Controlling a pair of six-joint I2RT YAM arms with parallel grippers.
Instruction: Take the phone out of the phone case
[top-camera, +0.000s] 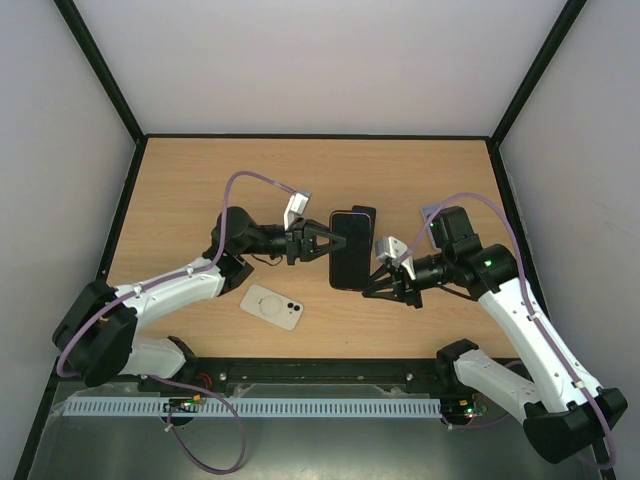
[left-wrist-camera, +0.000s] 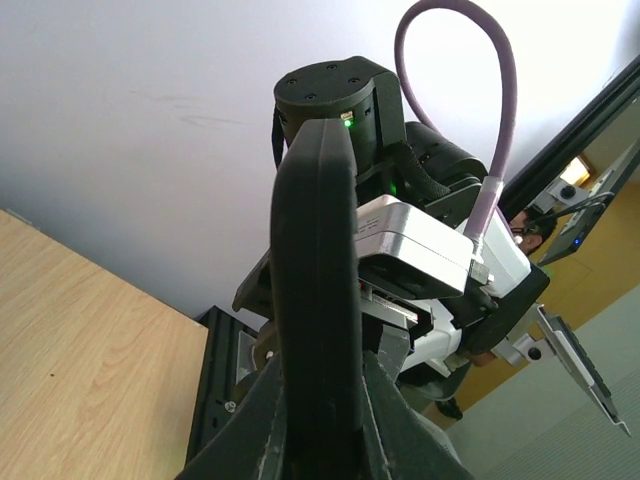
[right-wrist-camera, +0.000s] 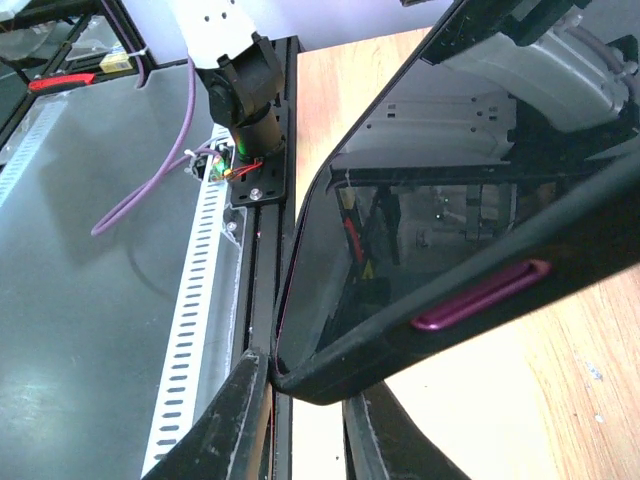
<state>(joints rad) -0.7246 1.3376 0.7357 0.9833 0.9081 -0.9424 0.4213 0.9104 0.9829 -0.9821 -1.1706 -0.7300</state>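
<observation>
Phone (top-camera: 349, 255): it sits inside the dark phone case (right-wrist-camera: 480, 300), held up over the middle of the worktop (top-camera: 200, 180), its long side running from the far edge toward the near edge.
Left gripper (top-camera: 332, 240): it is closed on the left long side of the case, near the far end; in the left wrist view the dark edge stands clamped between both fingers (left-wrist-camera: 250, 445).
Right gripper (top-camera: 370, 275): it is closed on the near right corner of the case; the right wrist view shows this corner pinched between the fingers (right-wrist-camera: 235, 420).
Separation: a second dark corner shows just behind the far end in the top view. I cannot tell if this is the case coming off.
Risk of drop: if one arm pulls before the phone is free, the corner pinch can slip. The right grip is small and sits on a rounded edge, so I judge it the weaker one.
Risk of squeeze: both grips press on the case, and this can hold the phone inside instead of releasing it.
Risk of fall: once free, the phone has nothing under it but the wood.
White object (top-camera: 271, 307): it lies flat near the near edge, left of the middle, well apart from the grippers. A falling phone could strike it.
</observation>
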